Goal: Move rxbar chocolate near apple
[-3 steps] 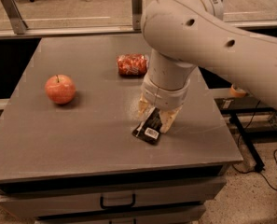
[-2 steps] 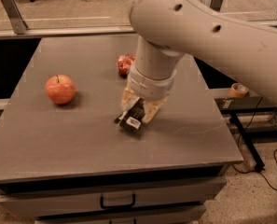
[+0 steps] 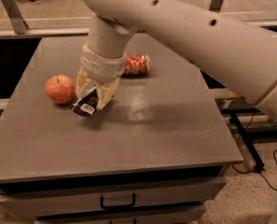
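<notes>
The apple (image 3: 60, 88) is round and red-orange with a short dark stem, and sits on the left part of the grey table (image 3: 147, 129). My gripper (image 3: 92, 97) hangs from the big white arm just right of the apple. It is opening around the rxbar chocolate (image 3: 85, 105), a flat black wrapper with a small white barcode label. The bar is held tilted, a little above the table, with its lower end close to the apple's right side.
An orange-red shiny can (image 3: 136, 64) lies on its side behind the gripper, toward the table's back. The white arm crosses the upper right of the view. A drawer with a dark handle (image 3: 117, 202) sits under the table's front edge.
My gripper has moved left across the table with the rxbar chocolate in it, from the table's middle right to just beside the apple. The apple and can have not moved.
</notes>
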{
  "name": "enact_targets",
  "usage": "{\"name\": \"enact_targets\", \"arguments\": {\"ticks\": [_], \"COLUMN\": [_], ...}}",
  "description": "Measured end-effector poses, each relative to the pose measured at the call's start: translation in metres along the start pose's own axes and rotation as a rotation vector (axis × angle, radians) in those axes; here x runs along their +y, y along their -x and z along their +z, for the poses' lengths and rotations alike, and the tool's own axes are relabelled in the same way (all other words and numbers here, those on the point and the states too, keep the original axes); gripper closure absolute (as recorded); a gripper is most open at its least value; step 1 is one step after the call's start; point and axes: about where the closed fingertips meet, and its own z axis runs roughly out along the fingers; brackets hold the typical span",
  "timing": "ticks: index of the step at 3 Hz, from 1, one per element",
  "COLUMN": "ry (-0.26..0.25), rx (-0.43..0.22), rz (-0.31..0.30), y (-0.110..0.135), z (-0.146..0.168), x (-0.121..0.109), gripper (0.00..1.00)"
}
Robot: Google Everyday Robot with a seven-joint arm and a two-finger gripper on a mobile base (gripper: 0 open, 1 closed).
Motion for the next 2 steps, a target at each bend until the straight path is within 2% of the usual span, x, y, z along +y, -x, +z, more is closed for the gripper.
{"name": "enact_targets", "arguments": {"ticks": [1, 2], "ry": [-0.012, -0.015], "rx": [-0.031, -0.032], "rz": [-0.044, -0.039], "y": [0.007, 0.001], "z": [0.014, 0.023], "x": [-0.036, -0.046], "gripper": [0.59, 0.35]}}
